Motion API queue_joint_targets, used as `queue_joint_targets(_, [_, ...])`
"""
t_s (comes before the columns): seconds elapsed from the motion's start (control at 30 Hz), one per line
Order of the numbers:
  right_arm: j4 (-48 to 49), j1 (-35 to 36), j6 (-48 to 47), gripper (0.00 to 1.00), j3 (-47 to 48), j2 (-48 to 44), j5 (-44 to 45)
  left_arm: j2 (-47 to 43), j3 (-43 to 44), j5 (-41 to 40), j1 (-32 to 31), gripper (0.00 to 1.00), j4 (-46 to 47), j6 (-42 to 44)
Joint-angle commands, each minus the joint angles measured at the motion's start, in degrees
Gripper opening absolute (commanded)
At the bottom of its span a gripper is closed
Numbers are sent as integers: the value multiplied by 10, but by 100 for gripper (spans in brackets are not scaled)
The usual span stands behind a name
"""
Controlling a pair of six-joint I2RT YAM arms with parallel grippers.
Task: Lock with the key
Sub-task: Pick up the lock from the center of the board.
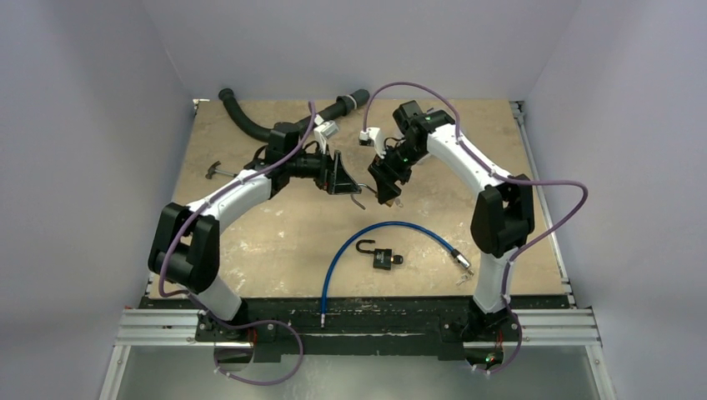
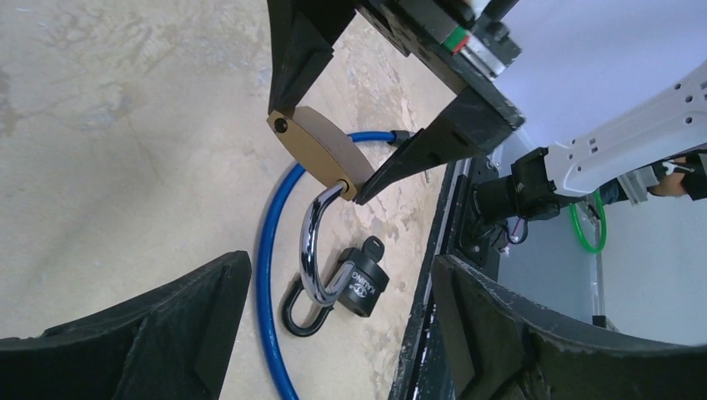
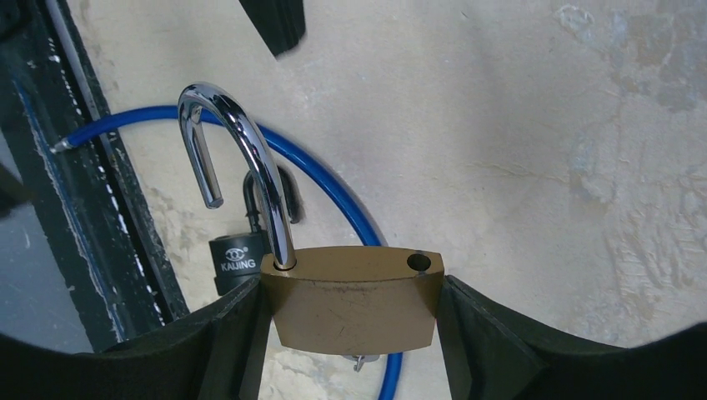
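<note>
- Right gripper pinches the brass padlock by its body, mid-air between the arms. Its chrome shackle is swung open.
- Left gripper is spread wide, holding nothing.
- Risk imo: push that shackle off-axis and the lock twists out, dropping toward the small black padlock and blue cable.
- There's a key in the small black padlock.
- No containers anywhere.

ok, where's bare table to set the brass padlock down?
Bare table: near-left, between the left arm and the blue cable; also right of centre, between the cable's arc and the right arm. Crowded: inside the cable loop, where the black padlock lies, and back-left, by the black hose.
</note>
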Motion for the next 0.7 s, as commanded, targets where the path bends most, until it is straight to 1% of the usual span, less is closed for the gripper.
queue_joint_targets(0.0, [-6,4,19,47,29,-59,-54,14,-5,6,-18,83,41,-12])
queue_joint_targets(0.1, [-7,6,20,47,29,-66,-61,22,-5,2,-18,79,48,-20])
queue_joint_targets(0.23, [-10,8,21,47,31,-75,-71,27,0,6,-20,68,55,-30])
queue_joint_targets(0.43, [-14,9,20,47,38,-78,-75,29,8,15,-22,47,59,-41])
queue_joint_targets(0.57, [-24,10,14,47,54,-75,-75,21,19,21,-23,24,51,-39])
queue_joint_targets(0.67, [-27,9,10,48,62,-75,-79,13,23,27,-23,0,47,-46])
